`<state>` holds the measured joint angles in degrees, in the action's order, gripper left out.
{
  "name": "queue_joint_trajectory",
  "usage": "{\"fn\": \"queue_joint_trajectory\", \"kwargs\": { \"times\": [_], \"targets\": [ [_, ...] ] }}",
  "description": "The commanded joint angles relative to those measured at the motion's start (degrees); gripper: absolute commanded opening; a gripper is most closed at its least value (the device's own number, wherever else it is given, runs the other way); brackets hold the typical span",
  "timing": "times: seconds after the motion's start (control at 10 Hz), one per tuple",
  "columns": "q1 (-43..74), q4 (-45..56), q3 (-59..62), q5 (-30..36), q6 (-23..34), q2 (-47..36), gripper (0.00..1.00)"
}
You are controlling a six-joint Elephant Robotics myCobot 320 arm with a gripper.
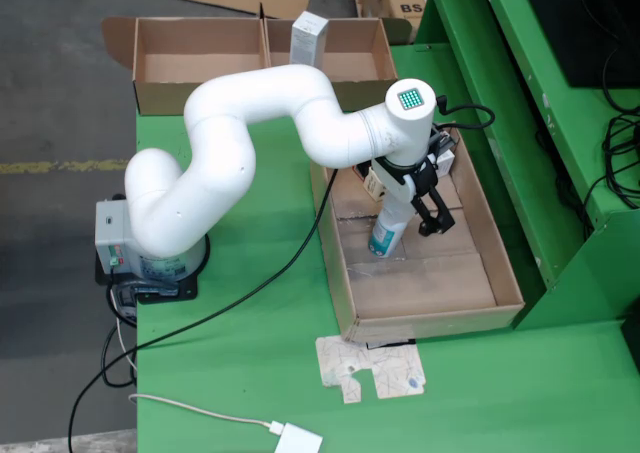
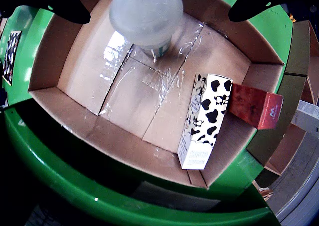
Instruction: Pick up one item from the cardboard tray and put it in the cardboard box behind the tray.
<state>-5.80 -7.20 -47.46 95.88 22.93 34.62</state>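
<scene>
In the fixed view, the cardboard box [image 1: 165,61] sits far left behind the worktop; the white bottle [image 1: 388,231] stands tilted in the cardboard tray [image 1: 500,273], between the spread gripper [image 1: 412,213] fingers. An off-centre close could topple it.

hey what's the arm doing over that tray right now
A white robot arm hangs over the cardboard tray on the green table. Its gripper is at a white bottle standing in the tray, with its black fingers spread on either side and not yet closed. A cow-print carton and a red box lie further along the tray. The cardboard box behind already holds one carton.
</scene>
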Motion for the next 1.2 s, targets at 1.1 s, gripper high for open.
{"fn": "queue_joint_trajectory", "kwargs": {
  "times": [1.1],
  "targets": [
    [1.3,1.0,5.1,0.8,1.3,0.8,1.0]
  ]
}}
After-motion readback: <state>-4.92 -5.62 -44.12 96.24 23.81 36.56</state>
